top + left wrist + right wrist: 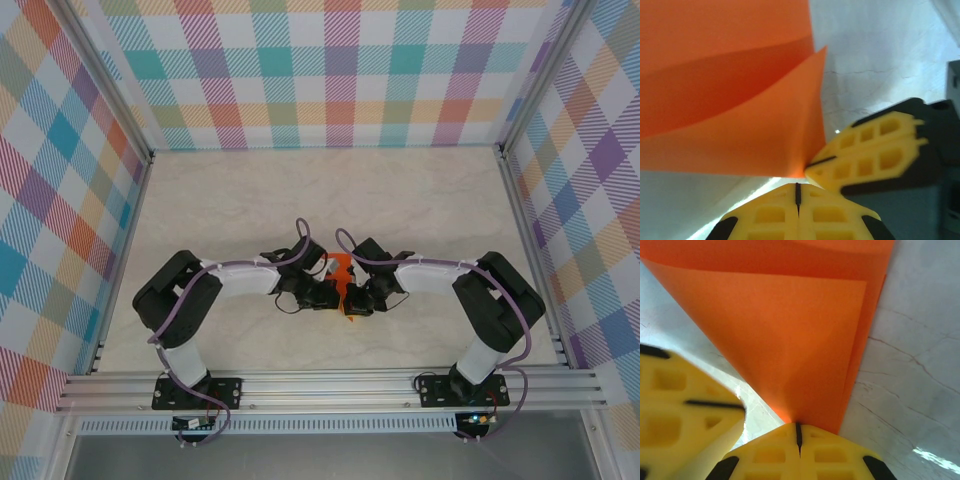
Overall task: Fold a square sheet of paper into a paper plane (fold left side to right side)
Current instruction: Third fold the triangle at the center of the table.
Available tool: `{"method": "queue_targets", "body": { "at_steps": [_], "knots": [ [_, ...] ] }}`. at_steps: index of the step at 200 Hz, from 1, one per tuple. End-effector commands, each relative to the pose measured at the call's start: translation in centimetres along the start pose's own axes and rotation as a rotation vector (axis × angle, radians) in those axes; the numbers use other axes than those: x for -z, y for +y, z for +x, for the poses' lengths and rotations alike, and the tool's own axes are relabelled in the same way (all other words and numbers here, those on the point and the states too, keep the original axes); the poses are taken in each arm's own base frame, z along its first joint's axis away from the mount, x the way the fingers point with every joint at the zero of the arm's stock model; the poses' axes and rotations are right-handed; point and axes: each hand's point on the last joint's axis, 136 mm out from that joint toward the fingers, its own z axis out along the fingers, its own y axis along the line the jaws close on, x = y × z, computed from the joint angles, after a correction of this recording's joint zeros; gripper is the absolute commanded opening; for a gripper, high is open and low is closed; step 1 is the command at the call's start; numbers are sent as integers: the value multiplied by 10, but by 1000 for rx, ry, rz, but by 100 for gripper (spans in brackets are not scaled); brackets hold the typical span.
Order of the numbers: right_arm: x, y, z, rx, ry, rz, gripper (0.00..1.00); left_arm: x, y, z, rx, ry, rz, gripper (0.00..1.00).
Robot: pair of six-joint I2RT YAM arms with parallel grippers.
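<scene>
Over the middle of the bench (330, 200), a touch toward 6 o'clock in the top view, the left arm (240, 272) and right arm (440, 270) meet nose to nose, with the square sheet of paper (341, 270) standing up between them.

Left wrist cam: the left jaws are fully shut at 6 o'clock. The paper's corner stops just short of their seam, so they look empty. The right jaws sit at 4 o'clock, touching that corner.

Right wrist cam: the right jaws are clamped on the paper tip at 6, with layers fanning up to 12. The left jaws are at 8.

My take: hold the right pinch firm, get the edges flush, and lay it flat before creasing.
</scene>
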Motion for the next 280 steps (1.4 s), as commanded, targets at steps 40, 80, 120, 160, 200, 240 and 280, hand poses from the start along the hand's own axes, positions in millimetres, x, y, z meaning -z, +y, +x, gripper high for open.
{"method": "queue_targets", "body": {
  "at_steps": [40,80,120,160,200,240,280],
  "knots": [
    [-12,-53,34,-75,109,211,4,-13,1,-10,6,-11,2,3],
    [-12,-54,35,-74,113,220,4,-8,7,-13,-1,-25,-51,2],
    [-10,-60,39,-77,126,251,4,-1,28,-24,39,-59,-120,2],
    [-9,-62,41,-80,132,260,4,11,51,-45,90,-105,-152,1],
    [-8,-62,41,-76,128,262,4,21,86,-49,122,-104,-220,1],
    [-8,-61,39,-71,126,255,4,34,110,-49,160,-115,-236,0],
    [-10,-54,34,-63,118,231,4,57,95,-63,126,-150,-197,2]
  ]
}}
